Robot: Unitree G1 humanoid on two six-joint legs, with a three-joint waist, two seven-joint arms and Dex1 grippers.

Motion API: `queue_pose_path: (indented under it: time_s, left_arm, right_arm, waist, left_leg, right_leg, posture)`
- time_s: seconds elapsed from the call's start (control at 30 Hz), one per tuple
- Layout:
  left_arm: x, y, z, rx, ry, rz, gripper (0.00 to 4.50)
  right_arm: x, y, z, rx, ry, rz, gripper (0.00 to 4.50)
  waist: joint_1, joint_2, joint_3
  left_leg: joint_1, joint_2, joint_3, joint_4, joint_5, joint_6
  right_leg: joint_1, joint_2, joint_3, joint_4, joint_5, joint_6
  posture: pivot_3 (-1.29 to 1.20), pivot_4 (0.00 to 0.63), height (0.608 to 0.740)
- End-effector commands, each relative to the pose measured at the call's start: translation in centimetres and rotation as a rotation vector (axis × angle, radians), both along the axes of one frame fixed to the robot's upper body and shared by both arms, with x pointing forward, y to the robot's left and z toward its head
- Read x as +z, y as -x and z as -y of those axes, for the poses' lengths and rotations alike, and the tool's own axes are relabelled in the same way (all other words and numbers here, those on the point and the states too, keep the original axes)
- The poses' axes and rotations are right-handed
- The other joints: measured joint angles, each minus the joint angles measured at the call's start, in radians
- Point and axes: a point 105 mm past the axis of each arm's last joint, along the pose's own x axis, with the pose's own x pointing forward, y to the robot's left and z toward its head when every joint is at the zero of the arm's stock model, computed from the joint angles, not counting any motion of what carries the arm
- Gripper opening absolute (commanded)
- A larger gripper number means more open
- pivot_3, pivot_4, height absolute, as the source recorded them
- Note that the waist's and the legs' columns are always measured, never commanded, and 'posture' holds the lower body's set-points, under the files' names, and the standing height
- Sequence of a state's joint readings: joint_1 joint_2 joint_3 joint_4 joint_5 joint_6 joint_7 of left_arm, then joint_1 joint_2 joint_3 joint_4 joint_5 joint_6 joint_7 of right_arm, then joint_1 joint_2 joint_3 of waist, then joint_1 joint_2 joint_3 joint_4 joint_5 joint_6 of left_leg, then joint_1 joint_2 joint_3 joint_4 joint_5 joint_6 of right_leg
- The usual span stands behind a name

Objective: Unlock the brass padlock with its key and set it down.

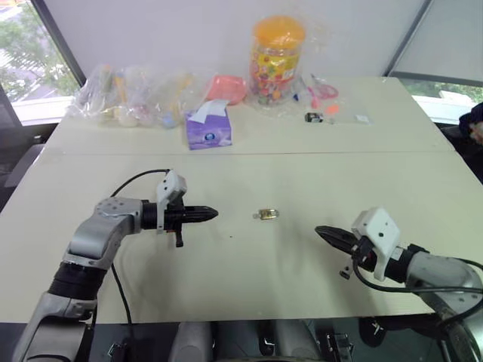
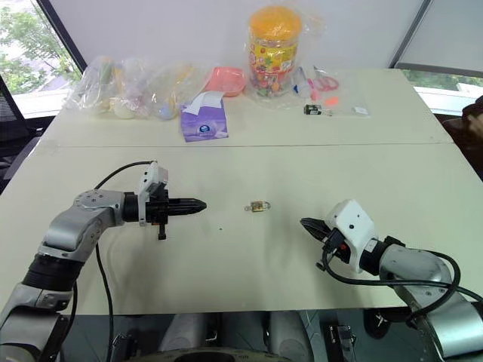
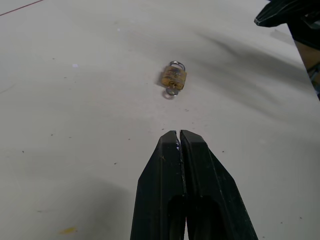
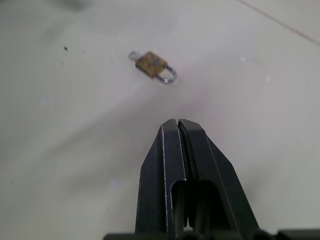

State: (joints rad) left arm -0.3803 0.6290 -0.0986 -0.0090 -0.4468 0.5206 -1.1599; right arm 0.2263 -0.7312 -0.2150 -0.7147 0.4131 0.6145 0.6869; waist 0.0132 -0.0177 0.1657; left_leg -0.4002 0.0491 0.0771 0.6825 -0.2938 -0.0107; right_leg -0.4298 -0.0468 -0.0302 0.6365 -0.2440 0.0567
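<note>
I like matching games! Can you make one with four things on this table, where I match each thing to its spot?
Things:
1. brass padlock
2. purple tissue pack
3. candy jar with the orange lid
4. left gripper

Spots:
A. far side of the table, standing tall among the plastic bags
B. lying alone in the middle, between both grippers
C. jaws shut, pointing at the padlock from the left
D. far side, just in front of the clear bags

Pairs: 1-B, 2-D, 3-A, 4-C
</note>
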Motion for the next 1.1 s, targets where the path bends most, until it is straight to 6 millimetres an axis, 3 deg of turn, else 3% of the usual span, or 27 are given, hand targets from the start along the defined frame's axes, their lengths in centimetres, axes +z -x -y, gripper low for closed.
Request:
queue_pose_path:
  time_s: [0.03,0.37,1.1]
  left_arm:
    - [1.6,0.4,0.8,-0.052,0.018,0.056,0.06]
    - [1.4,0.0,1.5,0.002,0.017,0.092,0.06]
    - [0.6,2.0,2.4,0.223,0.078,0.107,0.06]
  right_arm:
    - [1.4,0.0,-0.3,0.012,-0.004,0.045,0.00]
    - [1.1,0.0,-0.7,0.005,-0.005,0.034,0.00]
    - [0.6,-1.0,-1.2,0.064,0.012,0.028,0.00]
  waist:
    - [0.000,0.000,0.000]
    - [-0.001,0.000,0.000]
    - [-0.002,0.000,0.000]
  left_leg:
    - [0.000,0.000,0.000,0.000,0.000,0.000]
    - [0.001,0.000,0.000,0.000,0.000,0.000]
    - [0.003,0.000,0.001,0.000,0.000,0.000]
  right_leg:
    - [0.000,0.000,0.000,0.000,0.000,0.000]
    - [0.000,0.000,0.000,0.000,0.000,0.000]
    - [0.002,0.000,0.001,0.001,0.000,0.000]
  posture:
    - [0.00,0.150,0.740]
    - [0.00,0.150,0.740]
    - [0.00,0.150,0.740]
